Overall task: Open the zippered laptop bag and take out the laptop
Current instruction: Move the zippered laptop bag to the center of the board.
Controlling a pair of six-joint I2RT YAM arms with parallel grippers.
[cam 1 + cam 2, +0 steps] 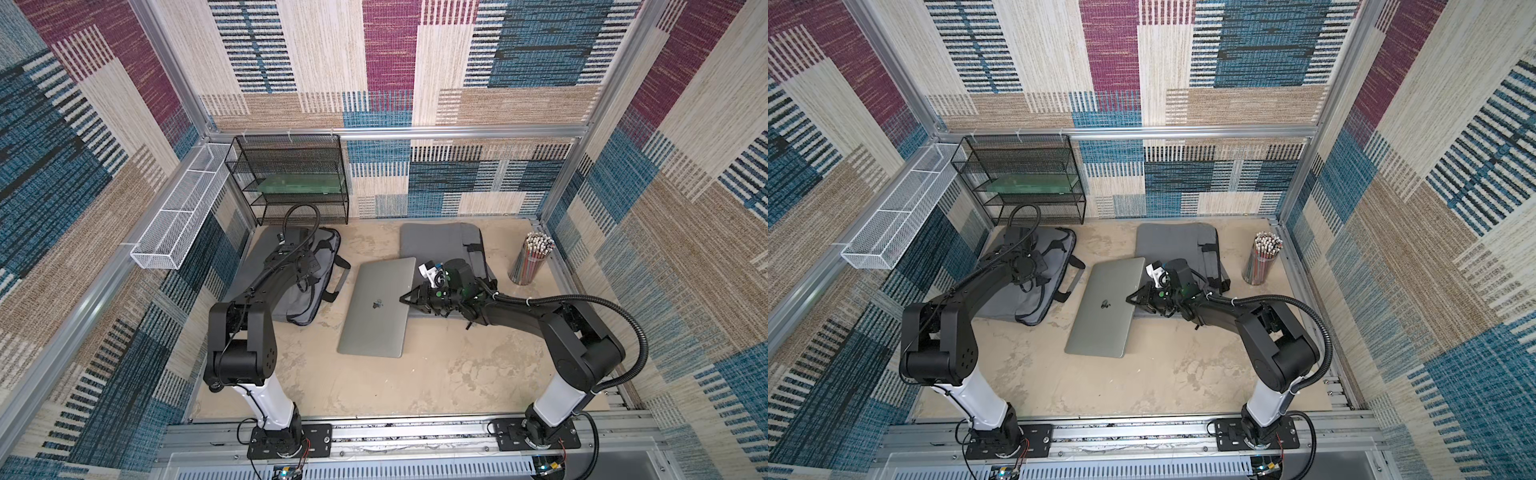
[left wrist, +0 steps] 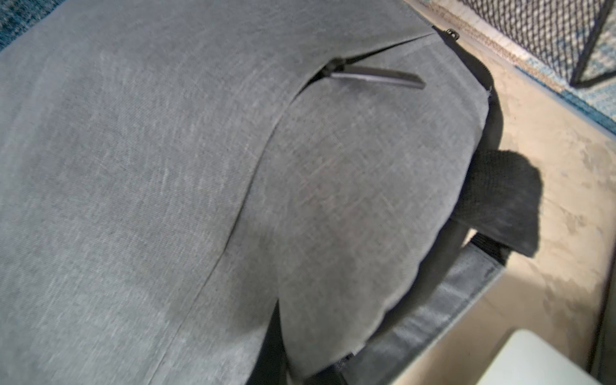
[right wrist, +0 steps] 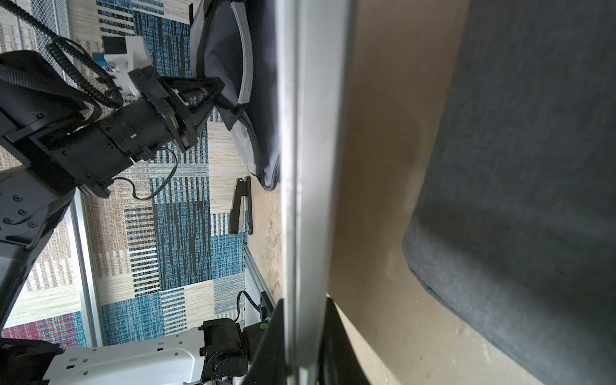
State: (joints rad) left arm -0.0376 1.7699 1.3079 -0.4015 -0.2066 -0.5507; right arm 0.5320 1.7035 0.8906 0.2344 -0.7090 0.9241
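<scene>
The right gripper [image 1: 409, 297] is clamping the laptop [image 1: 376, 307] by its edge, open table [image 1: 374, 386] alongside. The left gripper [image 3: 218, 86] is sitting closed at the laptop bag [image 1: 299, 303].

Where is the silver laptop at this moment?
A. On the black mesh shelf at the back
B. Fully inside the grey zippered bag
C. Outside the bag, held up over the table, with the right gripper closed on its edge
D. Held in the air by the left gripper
C: in a top view the laptop is held up over the table beside the grey bag, and the right gripper clamps its edge.
</scene>
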